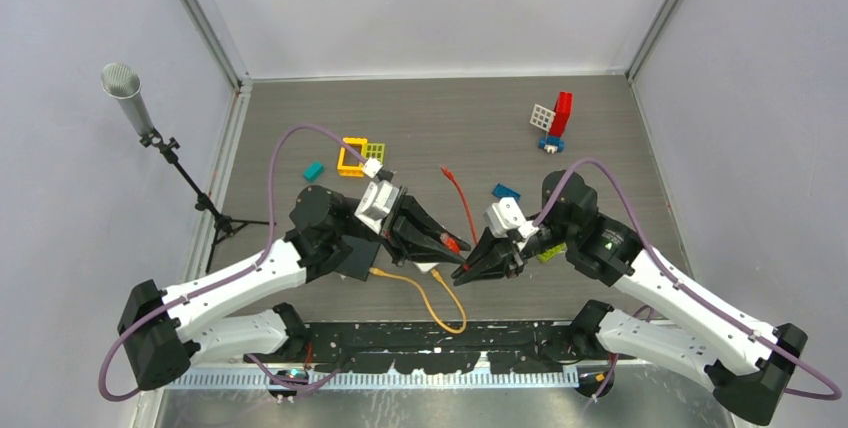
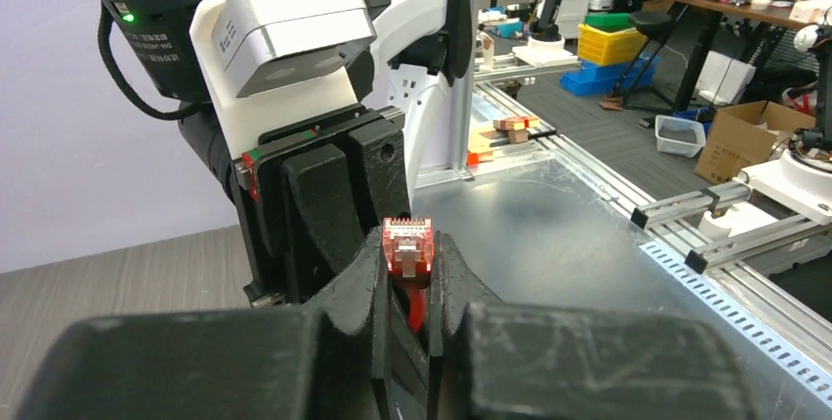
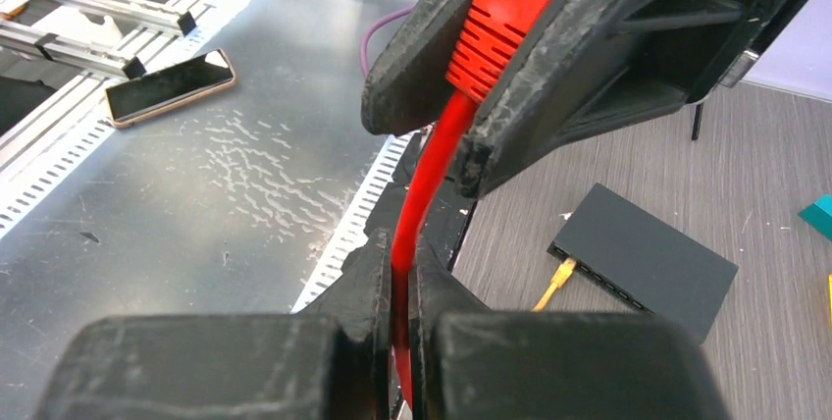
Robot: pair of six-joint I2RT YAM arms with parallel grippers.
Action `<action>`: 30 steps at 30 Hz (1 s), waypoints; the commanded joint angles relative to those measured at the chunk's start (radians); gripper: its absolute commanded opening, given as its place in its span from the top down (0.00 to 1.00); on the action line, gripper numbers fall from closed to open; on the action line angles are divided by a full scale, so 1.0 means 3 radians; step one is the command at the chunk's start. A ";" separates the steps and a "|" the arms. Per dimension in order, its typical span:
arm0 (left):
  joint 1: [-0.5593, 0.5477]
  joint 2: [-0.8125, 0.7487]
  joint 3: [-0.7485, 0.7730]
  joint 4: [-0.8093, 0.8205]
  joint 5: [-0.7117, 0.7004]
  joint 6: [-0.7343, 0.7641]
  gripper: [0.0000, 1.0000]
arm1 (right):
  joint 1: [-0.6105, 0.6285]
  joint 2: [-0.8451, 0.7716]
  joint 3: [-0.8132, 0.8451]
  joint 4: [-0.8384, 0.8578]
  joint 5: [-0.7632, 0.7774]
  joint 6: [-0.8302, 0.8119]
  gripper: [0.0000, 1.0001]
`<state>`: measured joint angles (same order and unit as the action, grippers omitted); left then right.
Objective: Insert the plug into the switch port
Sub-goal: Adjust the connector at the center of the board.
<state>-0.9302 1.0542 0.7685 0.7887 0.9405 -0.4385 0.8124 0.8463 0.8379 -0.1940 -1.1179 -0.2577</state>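
A red plug [image 2: 407,246] with a clear tip stands pinched between the fingers of my left gripper [image 2: 409,255], which is shut on it. In the top view that left gripper [image 1: 453,244] hovers over the table's near middle. The red cable [image 3: 420,206] runs down from the plug's boot [image 3: 494,29] into my right gripper [image 3: 397,265], which is shut on the cable just below. The right gripper [image 1: 467,271] points at the left one, tips almost meeting. The black switch [image 3: 643,261] lies flat on the table, a yellow plug [image 3: 559,278] sitting in one of its ports. In the top view the switch [image 1: 352,260] lies partly under the left arm.
A yellow cable [image 1: 440,303] loops from the switch toward the near edge. Toy blocks lie farther back: a yellow frame [image 1: 352,156], a teal block [image 1: 314,170], a blue block [image 1: 505,191], a red and white stack [image 1: 555,120]. A microphone stand [image 1: 160,138] is at left. A phone [image 3: 169,85] rests on the metal bench.
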 commanded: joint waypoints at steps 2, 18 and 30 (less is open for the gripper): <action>-0.0013 -0.0066 0.0077 0.0149 0.0002 0.0005 1.00 | 0.0027 -0.0151 0.0018 0.0068 0.0094 -0.0016 0.83; -0.0214 -0.0814 -0.0578 -0.0278 -0.1762 0.0216 1.00 | 0.0033 -0.0364 -0.0958 0.2680 0.1306 0.1117 0.28; -0.0605 -0.0980 -0.0623 -0.0556 -0.2560 0.0629 1.00 | 0.0063 0.0107 -0.1072 0.3752 0.1332 0.1657 0.55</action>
<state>-1.0901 0.7929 0.5900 0.6136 0.2886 -0.3096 0.8238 0.8734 0.5259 0.7586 -0.7414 0.1772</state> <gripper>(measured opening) 0.153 0.485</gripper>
